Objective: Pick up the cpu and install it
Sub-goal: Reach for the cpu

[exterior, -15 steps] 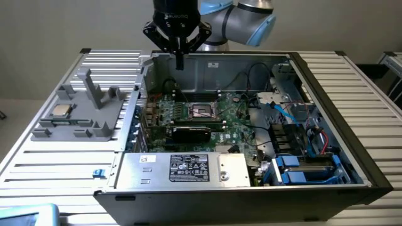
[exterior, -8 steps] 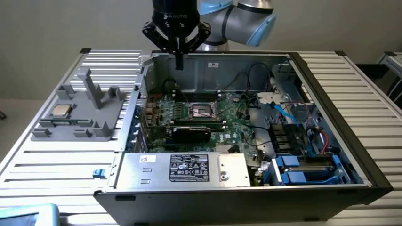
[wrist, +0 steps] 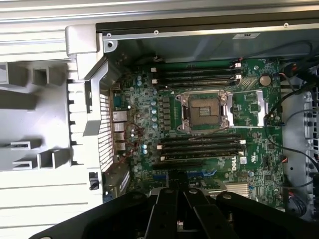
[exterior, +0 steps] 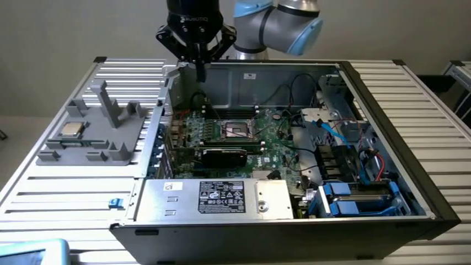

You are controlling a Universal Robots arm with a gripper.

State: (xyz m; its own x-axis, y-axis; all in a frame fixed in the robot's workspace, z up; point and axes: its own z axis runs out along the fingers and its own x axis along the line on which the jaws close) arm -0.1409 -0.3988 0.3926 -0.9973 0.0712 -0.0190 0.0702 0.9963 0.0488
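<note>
Hovering over case (exterior: 243, 83): end effector (exterior: 199, 74), pinched narrow | cpu (exterior: 71, 130) on grey fixture (exterior: 110, 150) at case's 9 o'clock | socket (exterior: 237, 130) inside case

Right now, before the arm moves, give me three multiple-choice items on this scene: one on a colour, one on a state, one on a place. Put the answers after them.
1. What colour is the circuit board?
A. blue
B. green
C. red

2. What state is the socket in?
A. empty
B. holding a chip
C. covered by a cooler

3. Where is the chip?
A. in the socket
B. lying on the circuit board
C. on the grey fixture, at the exterior view's left of the case

Answers:
1 B, as the board surface between the slots is green.
2 A, as the bare square middle of the socket shows inside its metal frame.
3 C, as the shiny square sits on the fixture's flat top, outside the case.
</note>
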